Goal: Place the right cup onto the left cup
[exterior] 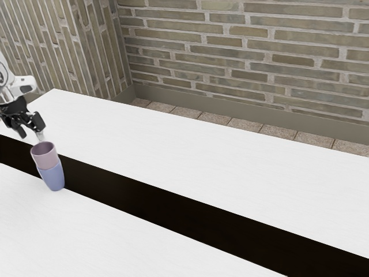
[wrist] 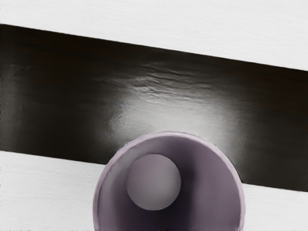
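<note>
And here at the exterior view's far left comes the white Franka arm (exterior: 4, 75), its black two-finger gripper (exterior: 31, 130) hanging above the stack and a little off to one side, the two fingers (exterior: 38, 122) standing apart, nothing clamped between them. Just beside and below, there it is: the mauve handleless cup (exterior: 44, 156), the task's cup by the look of it, sitting on the blue-violet cup (exterior: 53, 177), mouth up, the pair lined up nicely! So the placing looks done and the letting-go looks done; what's left, I'd judge, is only drawing the hand well clear without nudging that rim. Which cup counts as the right one, I can't tell from a finished stack. Down to the count, left to right: one arm, one gripper, two fingers, then two cups making one stack, one up top, one underneath, its foot by the edge of the single dark strip (exterior: 173, 208), which runs on rightward across one white tabletop (exterior: 144, 133), with brickwork (exterior: 242, 46) beyond.
</note>
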### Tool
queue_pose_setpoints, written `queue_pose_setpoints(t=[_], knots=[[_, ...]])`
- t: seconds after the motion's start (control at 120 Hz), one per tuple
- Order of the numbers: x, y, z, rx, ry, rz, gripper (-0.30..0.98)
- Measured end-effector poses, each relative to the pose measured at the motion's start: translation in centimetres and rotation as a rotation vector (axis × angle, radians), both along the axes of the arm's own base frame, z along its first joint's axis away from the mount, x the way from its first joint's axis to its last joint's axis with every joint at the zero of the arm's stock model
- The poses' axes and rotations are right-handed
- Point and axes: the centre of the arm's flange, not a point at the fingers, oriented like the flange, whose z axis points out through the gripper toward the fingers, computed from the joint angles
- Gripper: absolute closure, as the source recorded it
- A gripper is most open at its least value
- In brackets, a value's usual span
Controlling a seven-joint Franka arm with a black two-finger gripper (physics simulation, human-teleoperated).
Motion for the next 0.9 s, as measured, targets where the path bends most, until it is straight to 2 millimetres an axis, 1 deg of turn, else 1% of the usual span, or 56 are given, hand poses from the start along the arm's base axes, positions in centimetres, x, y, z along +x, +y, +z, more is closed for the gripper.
queue_pose_setpoints(t=[0.067, 0.15, 0.233, 0.308, 0.358, 0.425, 0.55, 0.683, 0.733, 0.817, 0.858, 0.9], knots=[[-0.6, -0.6, 2.0, -0.002, -0.021, -0.010, 0.10], [-1.3, -1.5, 3.4, -0.009, -0.029, -0.024, 0.07], [-1.5, -2.2, 4.2, -0.013, -0.028, -0.040, 0.05], [-1.1, -3.2, 4.3, -0.015, -0.022, -0.064, 0.03], [-0.3, -4.4, 4.4, -0.014, -0.017, -0.091, 0.03], [1.0, -6.5, 4.4, -0.012, -0.012, -0.139, 0.02], [3.8, -11.2, 4.4, -0.005, -0.006, -0.239, 0.01], [6.9, -16.4, 5.3, 0.015, -0.019, -0.341, 0.01], [8.2, -18.2, 6.1, 0.025, -0.024, -0.374, 0.00], [9.9, -21.0, 8.0, 0.044, -0.029, -0.419, 0.00], [10.5, -21.9, 9.3, 0.051, -0.035, -0.431, 0.00], [10.7, -22.3, 10.6, 0.054, -0.039, -0.435, 0.00]])
